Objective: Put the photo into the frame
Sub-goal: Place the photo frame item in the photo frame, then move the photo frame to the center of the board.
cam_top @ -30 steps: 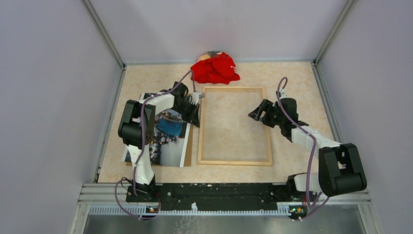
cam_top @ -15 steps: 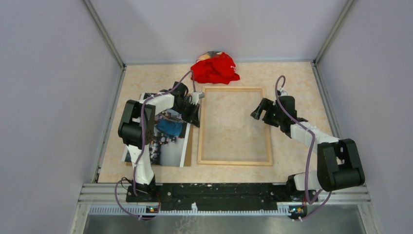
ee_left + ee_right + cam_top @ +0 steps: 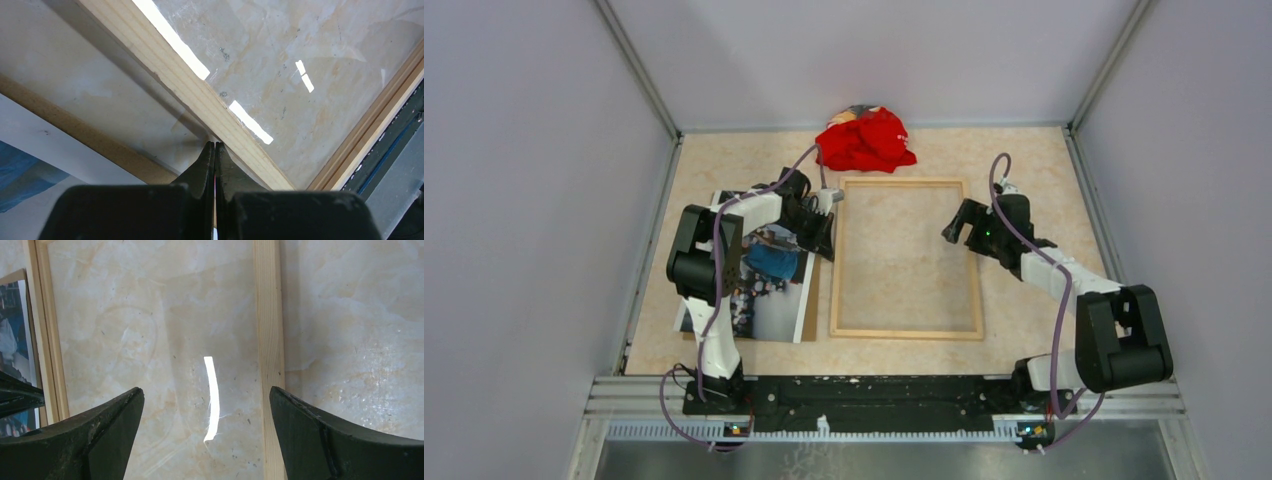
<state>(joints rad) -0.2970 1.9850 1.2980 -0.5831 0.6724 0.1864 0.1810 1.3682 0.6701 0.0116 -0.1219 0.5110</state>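
Observation:
The light-wood frame (image 3: 906, 333) lies flat mid-table, with glare on the pane inside it. The photo (image 3: 769, 290), a glossy print in blue and dark tones, lies to its left on a brown backing board (image 3: 75, 132). My left gripper (image 3: 826, 235) is shut, its tips (image 3: 215, 145) resting at the outer side of the frame's left rail (image 3: 190, 85), with nothing visibly between them. My right gripper (image 3: 959, 228) hovers open over the frame's right rail (image 3: 268, 340), which runs just inside its right finger (image 3: 320, 435). Its jaws (image 3: 206, 392) hold nothing.
A crumpled red cloth (image 3: 865, 140) sits at the back, just beyond the frame's far rail. Grey walls close in the table on three sides. The left arm lies across the photo's upper part.
My right gripper has opened wider and shifted slightly right and away, over the frame's right rail. The left arm, frame and photo have not moved.

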